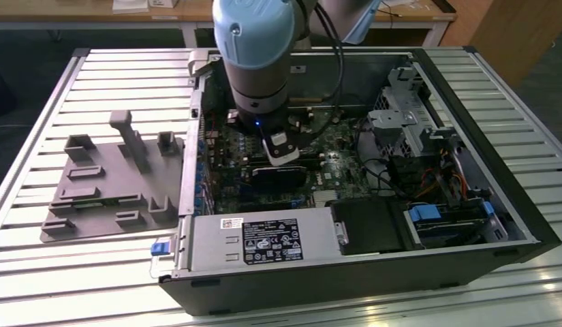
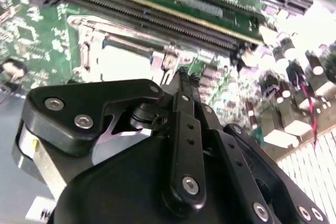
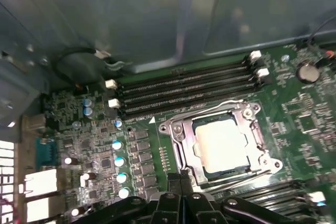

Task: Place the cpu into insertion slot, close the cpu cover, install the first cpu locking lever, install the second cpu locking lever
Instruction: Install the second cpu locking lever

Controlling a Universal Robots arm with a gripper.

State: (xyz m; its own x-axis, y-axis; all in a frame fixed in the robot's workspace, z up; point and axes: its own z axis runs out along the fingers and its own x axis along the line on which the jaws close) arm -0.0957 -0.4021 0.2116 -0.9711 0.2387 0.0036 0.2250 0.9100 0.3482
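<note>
The cpu (image 3: 219, 141) lies in the insertion slot (image 3: 207, 169) under the closed cpu cover (image 3: 180, 135). The gripper (image 3: 180, 178) hovers just beside the cover's edge, fingers together and empty. The cover is judged thin, stiff, springy metal; press on the frame, not the fragile chip.

We look down from above and to one side in the exterior view, well back from an open computer case (image 1: 353, 204) lying on a slatted metal table (image 1: 44, 170); the robot arm (image 1: 255, 54) reaches down into the case. In the first wrist view we ride the arm close above the green motherboard (image 3: 294, 103) inside that case, facing down at the insertion slot (image 3: 220, 142) and the memory slots (image 3: 184, 85) beside it. In the second wrist view we sit closer still, looking along the black gripper (image 2: 184, 77) at the same socket and memory slots (image 2: 157, 3). Both wrist views share that socket area.
</note>
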